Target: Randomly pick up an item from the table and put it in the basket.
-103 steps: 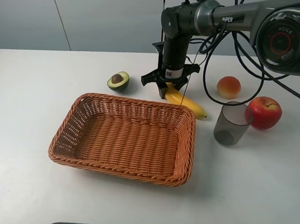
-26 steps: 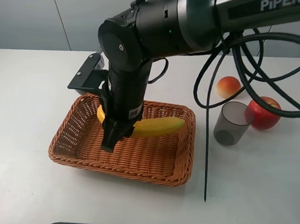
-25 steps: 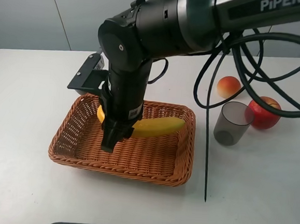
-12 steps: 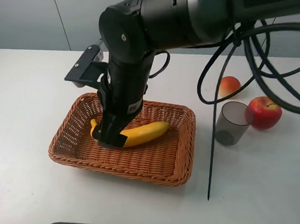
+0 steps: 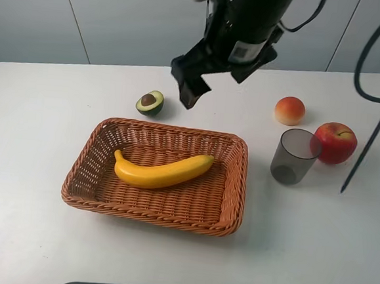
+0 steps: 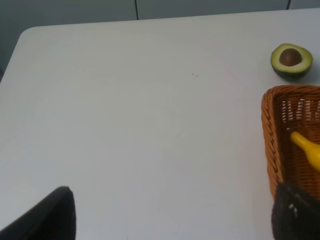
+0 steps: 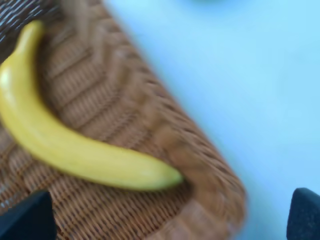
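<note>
The yellow banana lies flat inside the orange-brown wicker basket on the white table. My right gripper hangs well above the table behind the basket's far rim, near the avocado. It is open and empty. In the blurred right wrist view its fingertips stand wide apart above the banana and the basket. My left gripper is open and empty over bare table left of the basket. The banana's tip shows there.
A halved avocado lies behind the basket. A peach-coloured fruit, a red apple and a grey translucent cup stand to the right. A black cable hangs over the right side.
The right gripper let go of the banana, which now lies in the basket. The arm rose and drew back toward the far right, away from the basket.
</note>
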You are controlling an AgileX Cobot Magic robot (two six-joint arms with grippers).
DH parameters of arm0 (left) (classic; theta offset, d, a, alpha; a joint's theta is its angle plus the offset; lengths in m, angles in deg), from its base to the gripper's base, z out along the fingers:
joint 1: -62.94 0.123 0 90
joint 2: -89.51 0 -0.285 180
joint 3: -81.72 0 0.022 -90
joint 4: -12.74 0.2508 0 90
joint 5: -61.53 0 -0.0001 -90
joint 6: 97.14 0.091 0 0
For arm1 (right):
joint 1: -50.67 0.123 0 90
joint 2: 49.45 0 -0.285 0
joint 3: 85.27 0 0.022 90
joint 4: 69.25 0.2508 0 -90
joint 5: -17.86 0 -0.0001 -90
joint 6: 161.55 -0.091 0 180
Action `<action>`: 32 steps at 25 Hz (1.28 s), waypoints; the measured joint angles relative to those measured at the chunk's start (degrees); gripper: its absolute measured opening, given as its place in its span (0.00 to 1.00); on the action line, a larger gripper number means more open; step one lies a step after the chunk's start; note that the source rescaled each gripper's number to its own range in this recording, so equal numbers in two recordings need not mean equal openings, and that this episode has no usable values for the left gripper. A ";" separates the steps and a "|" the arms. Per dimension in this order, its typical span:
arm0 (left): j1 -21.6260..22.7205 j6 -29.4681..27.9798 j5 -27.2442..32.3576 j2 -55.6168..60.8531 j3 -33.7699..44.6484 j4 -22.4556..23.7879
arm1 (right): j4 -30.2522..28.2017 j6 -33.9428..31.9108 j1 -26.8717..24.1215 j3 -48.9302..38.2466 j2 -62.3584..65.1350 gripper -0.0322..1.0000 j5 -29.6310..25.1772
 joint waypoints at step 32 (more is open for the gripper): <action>0.00 0.00 0.00 0.00 0.00 0.00 | 0.81 0.86 -39.89 -36.16 73.56 1.00 -7.19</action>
